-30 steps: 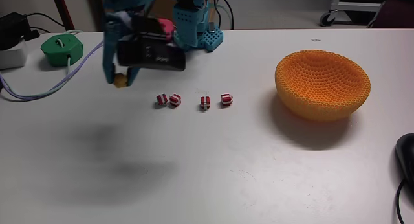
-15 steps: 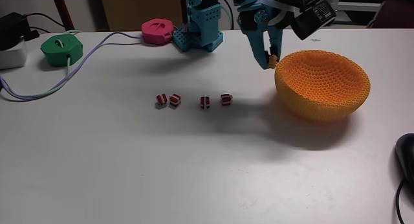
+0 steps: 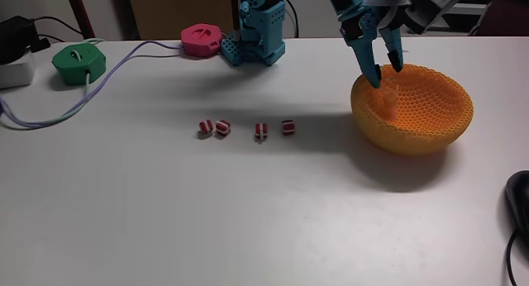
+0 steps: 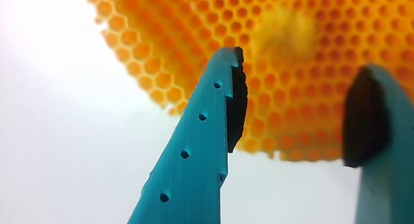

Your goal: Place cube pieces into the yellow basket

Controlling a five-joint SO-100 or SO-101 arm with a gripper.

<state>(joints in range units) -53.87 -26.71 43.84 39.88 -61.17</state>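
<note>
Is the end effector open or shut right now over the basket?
Open. In the wrist view the end effector shows a clear gap between its teal fingers, nothing between them, with the yellow basket behind.

A white counter (image 3: 248,228) spreads out under everything. At its far left sits a green housing (image 3: 79,63), with a pale cable (image 3: 58,116) curling off it toward the left edge. Farther back lies a pink housing (image 3: 201,39), a cable running from it toward the green one. In the left corner there is a white box (image 3: 15,69) with a black plug (image 3: 16,30) on top, perhaps a power adapter. A dark rounded thing (image 3: 518,195) pokes in at the right edge.
</note>
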